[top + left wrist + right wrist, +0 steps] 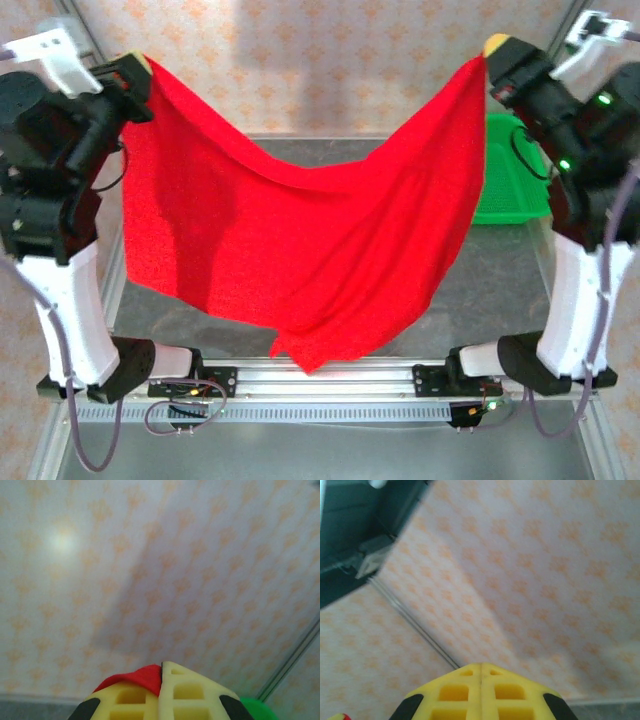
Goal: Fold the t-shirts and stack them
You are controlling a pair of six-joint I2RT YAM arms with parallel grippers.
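Observation:
A bright red t-shirt [300, 230] hangs spread in the air above the table, plain red side toward the top camera. It sags in the middle and its lowest tip reaches down near the front rail. My left gripper [140, 68] is shut on its upper left corner. In the left wrist view a fold of the red t-shirt [142, 676] pokes out between the closed yellow fingers of the left gripper [162, 666]. My right gripper [490, 50] is shut on the upper right corner. In the right wrist view the right gripper [481, 666] has its jaws pressed together, and the cloth there is hidden.
A green mesh basket [512, 178] sits at the right rear of the grey table [500, 290], partly behind the right arm. A patterned wall stands behind. Metal frame posts run along both table sides.

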